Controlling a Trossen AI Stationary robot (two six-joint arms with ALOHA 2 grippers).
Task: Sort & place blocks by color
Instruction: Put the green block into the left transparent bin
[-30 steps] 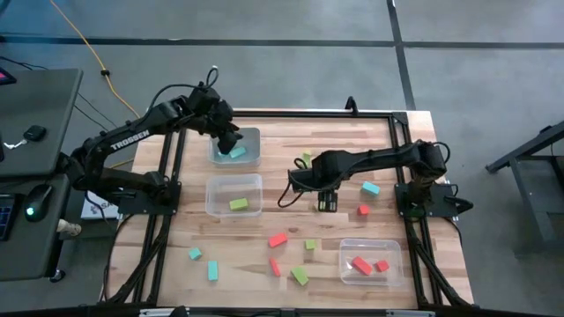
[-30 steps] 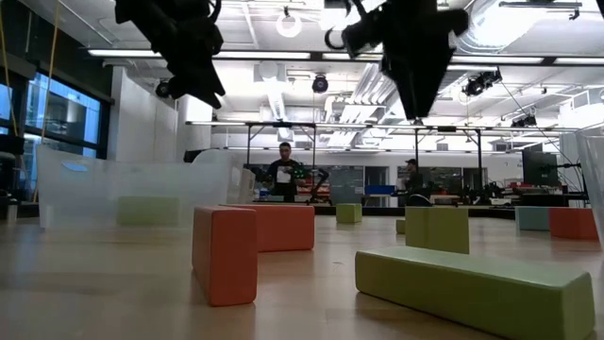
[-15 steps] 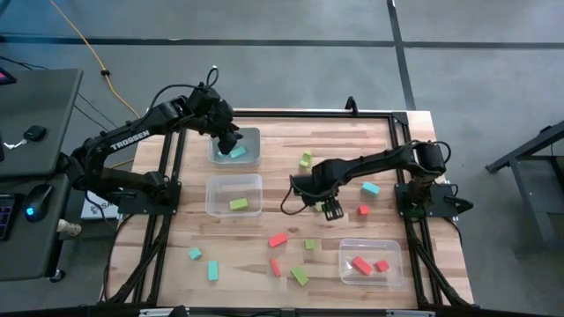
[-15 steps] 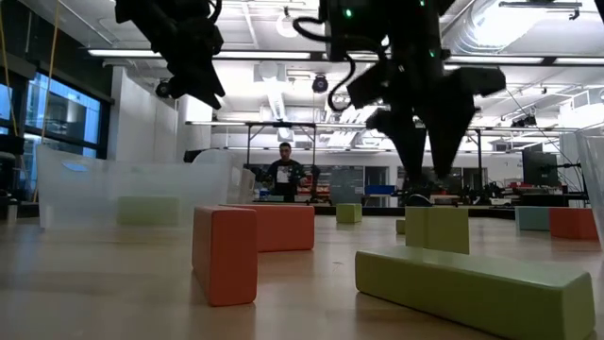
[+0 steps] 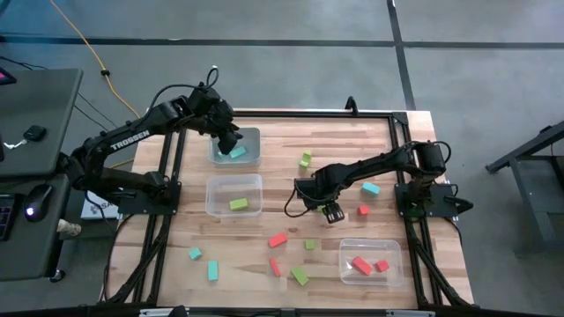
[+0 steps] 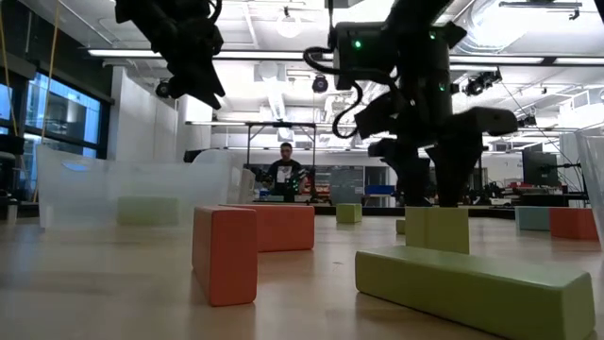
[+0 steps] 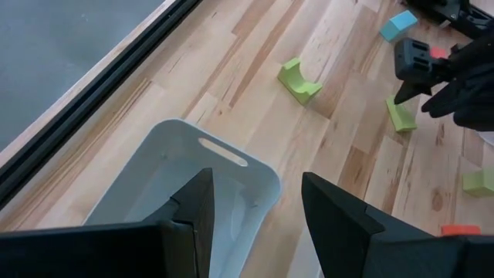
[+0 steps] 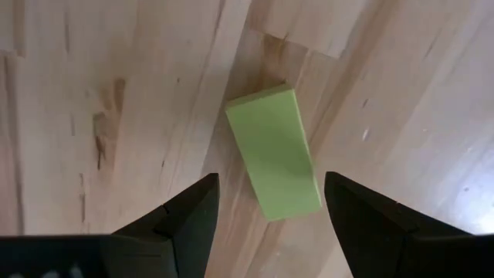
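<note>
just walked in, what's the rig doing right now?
Sorting colored blocks into clear bins. The right gripper is open mid-table, poised over a green block lying on the wood, not yet gripping it. The left gripper hangs open over the far bin, which holds a blue block. The middle bin has a green one, the near-right bin has red ones. Several blocks are still loose on the table.

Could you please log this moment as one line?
right gripper: open over lime green block | left gripper: open above clear plastic bin | held: nothing
</note>
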